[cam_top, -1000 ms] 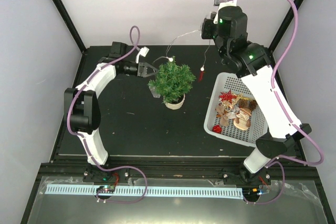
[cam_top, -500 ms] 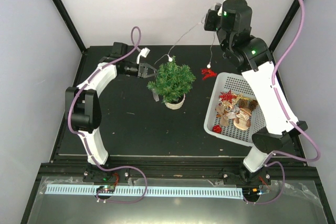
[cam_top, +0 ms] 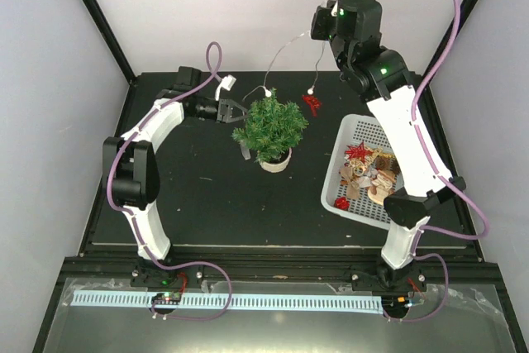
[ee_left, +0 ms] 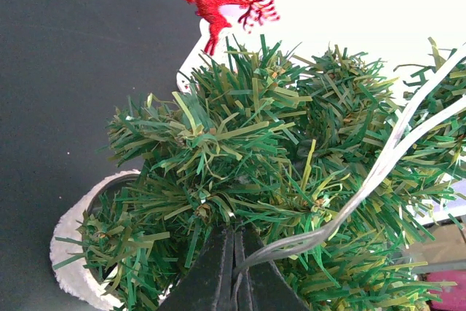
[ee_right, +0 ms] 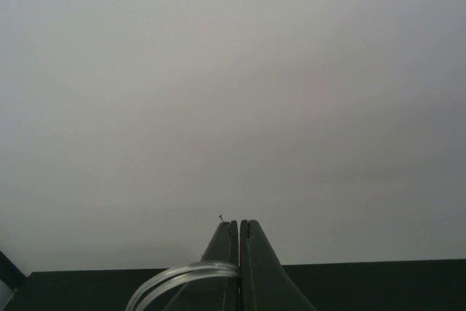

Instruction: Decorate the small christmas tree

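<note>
The small christmas tree (cam_top: 270,126) is deep green, flecked with paler yellow-green needles, and its pot (cam_top: 275,163) is creamy white. The desk (cam_top: 207,196) is matt black. A bright red reindeer (ee_left: 226,5) shows against the black desk. The wire (ee_left: 378,172) is clear and silvery. The basket (cam_top: 351,192) is white with a grid of small holes, and the ornaments (cam_top: 372,175) inside it are red, tan and brown. Both arms have white shells with black joints, purple cables (cam_top: 446,14) and small green lights (cam_top: 383,70). The left pincer (ee_left: 233,234) and right pincer (ee_right: 239,222) are dark charcoal.
</note>
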`<act>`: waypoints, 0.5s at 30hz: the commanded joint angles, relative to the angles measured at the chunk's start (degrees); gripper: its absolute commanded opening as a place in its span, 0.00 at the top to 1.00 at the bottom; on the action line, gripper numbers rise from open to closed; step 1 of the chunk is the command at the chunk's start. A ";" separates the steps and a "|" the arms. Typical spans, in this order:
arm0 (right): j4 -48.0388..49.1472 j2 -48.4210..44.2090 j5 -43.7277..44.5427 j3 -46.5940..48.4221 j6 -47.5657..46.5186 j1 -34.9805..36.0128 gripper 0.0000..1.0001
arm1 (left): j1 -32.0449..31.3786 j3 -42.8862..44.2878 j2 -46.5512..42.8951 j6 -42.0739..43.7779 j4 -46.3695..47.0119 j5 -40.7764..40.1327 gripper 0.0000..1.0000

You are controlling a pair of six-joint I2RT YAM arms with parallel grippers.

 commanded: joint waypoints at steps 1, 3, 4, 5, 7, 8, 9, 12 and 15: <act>1.62 1.49 -0.38 1.73 1.05 -0.99 0.99 | -0.45 1.80 0.28 -0.84 1.25 1.61 0.98; 2.34 1.84 -0.36 2.16 1.46 -1.23 0.99 | -0.33 1.77 0.23 -0.96 1.40 1.82 0.99; 2.53 2.04 -0.54 2.55 1.69 -1.37 0.99 | -0.30 1.71 0.21 -0.96 1.40 1.90 0.98; 2.79 2.26 -0.88 3.17 1.77 -1.43 0.99 | -0.17 1.57 0.17 -1.03 1.46 1.89 0.98; 3.01 2.70 -1.01 4.36 1.79 -1.52 0.99 | 0.03 1.26 0.02 -1.21 1.76 2.07 0.98; 3.18 2.88 -1.02 4.89 1.76 -1.53 0.99 | 0.19 1.05 -0.15 -1.41 2.06 2.13 0.98; 3.39 2.87 -0.97 5.16 1.86 -1.58 0.99 | 0.39 0.63 -0.21 -1.81 2.67 2.16 0.98; 4.73 2.77 -1.49 5.15 2.25 -1.92 0.99 | 1.10 -0.25 -0.37 -2.95 4.09 2.50 0.98; 5.74 3.15 -3.03 5.39 3.40 -2.51 0.99 | 1.50 -0.51 -0.29 -3.61 4.58 2.85 0.98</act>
